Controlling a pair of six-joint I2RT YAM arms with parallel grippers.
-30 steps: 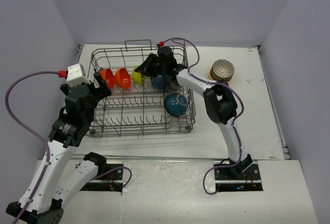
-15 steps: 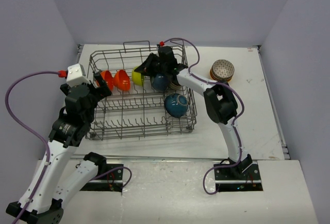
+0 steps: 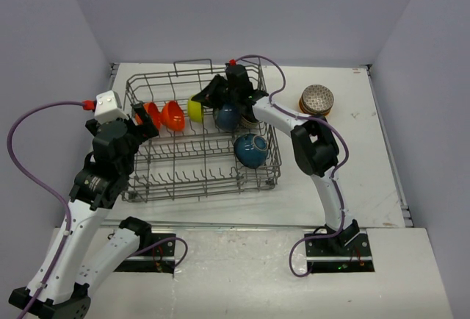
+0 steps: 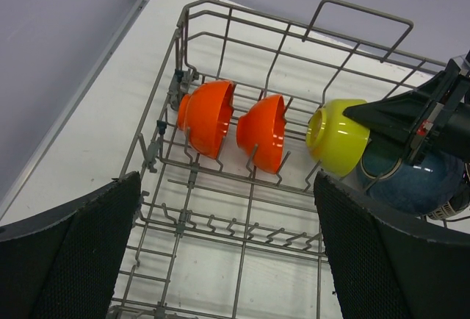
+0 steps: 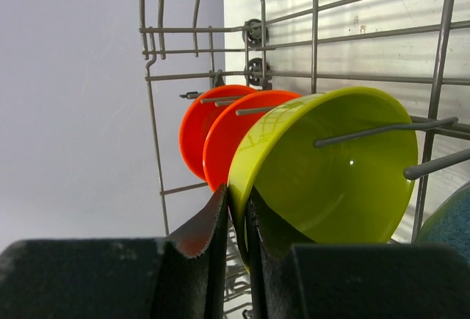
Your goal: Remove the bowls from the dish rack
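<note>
The grey wire dish rack [image 3: 198, 191] holds two orange bowls [image 3: 152, 113] [image 3: 173, 114], a yellow-lime bowl [image 3: 195, 109] and a dark blue bowl [image 3: 228, 116] in its back row. Another dark blue bowl [image 3: 250, 150] sits in the front row. My right gripper [image 5: 236, 216] is shut on the rim of the yellow-lime bowl [image 5: 330, 179], one finger inside and one outside. A tine still reaches into that bowl. My left gripper [image 4: 228, 187] hangs wide open over the rack's left end, holding nothing, short of the orange bowls [image 4: 205, 113].
A stack of patterned bowls [image 3: 316, 101] stands on the table right of the rack. Rows of upright tines [image 4: 242, 223] and the wire handle loop [image 4: 363, 12] surround the bowls. Walls close in on the left, back and right.
The rack's far end and handle have shifted slightly left, and the bowls in it with them. My right gripper stays clamped on the yellow-lime bowl. The left gripper has barely moved.
</note>
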